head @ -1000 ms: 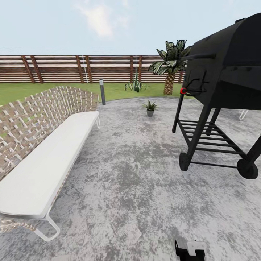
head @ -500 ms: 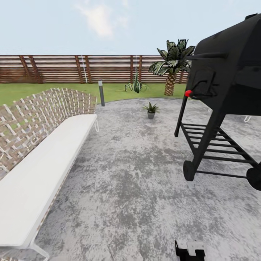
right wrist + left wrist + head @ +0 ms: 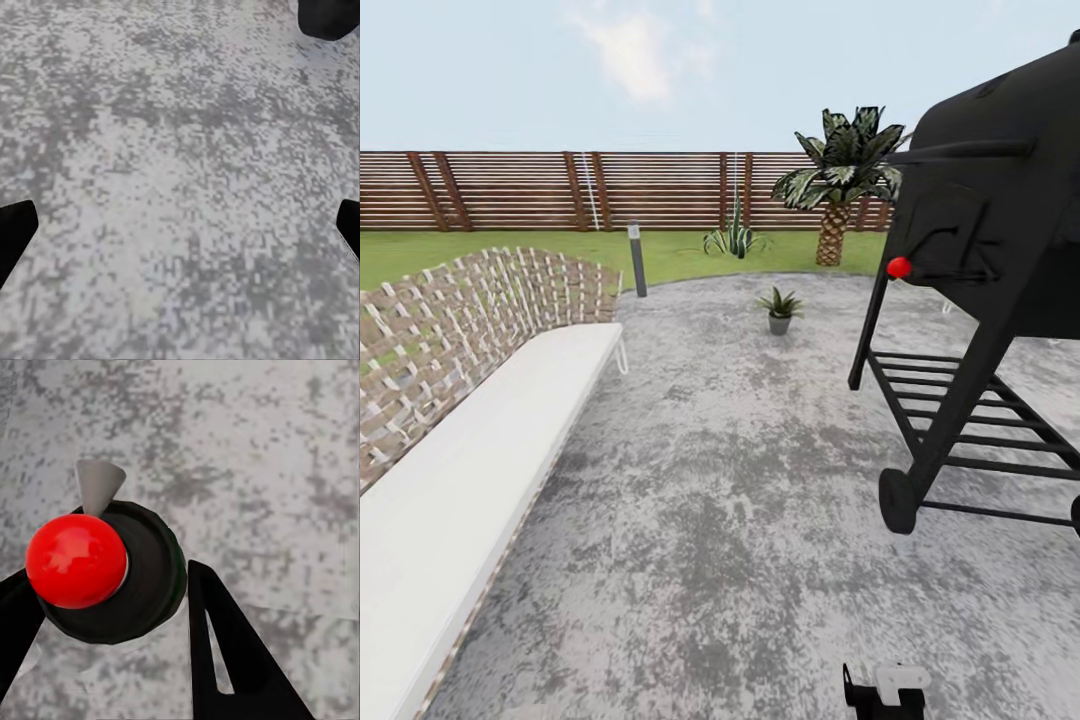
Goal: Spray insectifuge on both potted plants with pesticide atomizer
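Observation:
In the left wrist view, my left gripper is shut on the pesticide atomizer, a black round body with a red ball top and a grey cone nozzle. Its dark fingers stand on either side, above the grey paving. My right gripper is open over bare paving, its fingertips far apart. In the head view, one potted plant, a small green rosette in a grey pot, stands far ahead on the round patio of the garden.
A large black grill on wheels stands close on the right. A long white bench with a woven back runs along the left. Beyond the patio are a short lamp post, a spiky plant, a palm and the wooden fence.
The whole head view has shifted: the camera has moved forward. The grill now sits nearer and further right, and the bench has slid towards the left edge.

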Tool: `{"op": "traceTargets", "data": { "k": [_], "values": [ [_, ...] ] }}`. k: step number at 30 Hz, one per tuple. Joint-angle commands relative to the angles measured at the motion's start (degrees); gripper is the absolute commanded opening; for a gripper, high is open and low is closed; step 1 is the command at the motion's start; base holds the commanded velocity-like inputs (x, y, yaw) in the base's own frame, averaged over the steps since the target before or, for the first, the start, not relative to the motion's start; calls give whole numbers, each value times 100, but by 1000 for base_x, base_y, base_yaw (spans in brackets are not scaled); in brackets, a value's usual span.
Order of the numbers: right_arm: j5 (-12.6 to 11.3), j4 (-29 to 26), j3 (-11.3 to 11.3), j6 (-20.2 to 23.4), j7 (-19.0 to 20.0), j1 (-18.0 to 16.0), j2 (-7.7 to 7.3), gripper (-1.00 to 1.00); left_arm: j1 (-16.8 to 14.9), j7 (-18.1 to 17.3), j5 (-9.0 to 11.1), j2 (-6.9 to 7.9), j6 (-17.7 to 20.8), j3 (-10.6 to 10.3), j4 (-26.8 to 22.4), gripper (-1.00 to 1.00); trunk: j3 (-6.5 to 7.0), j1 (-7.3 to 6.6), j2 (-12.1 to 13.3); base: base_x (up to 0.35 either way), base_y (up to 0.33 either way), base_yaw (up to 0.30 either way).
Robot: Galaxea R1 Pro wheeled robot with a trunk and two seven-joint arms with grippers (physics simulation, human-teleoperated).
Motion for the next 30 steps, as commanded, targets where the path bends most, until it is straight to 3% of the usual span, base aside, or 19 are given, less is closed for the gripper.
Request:
{"op": "traceTargets", "data": {
  "k": [1,30],
  "values": [
    [-36,-1,51,-9,-23,-2,0,100,-4,-7,26,0,-20,13,6,-100,-5,2,-2,340,0,0],
    [-36,-2,51,-8,-23,-2,0,100,-5,-7,26,-6,-20,13,6,-100,-5,2,-2,340,0,0]
  ]
}}
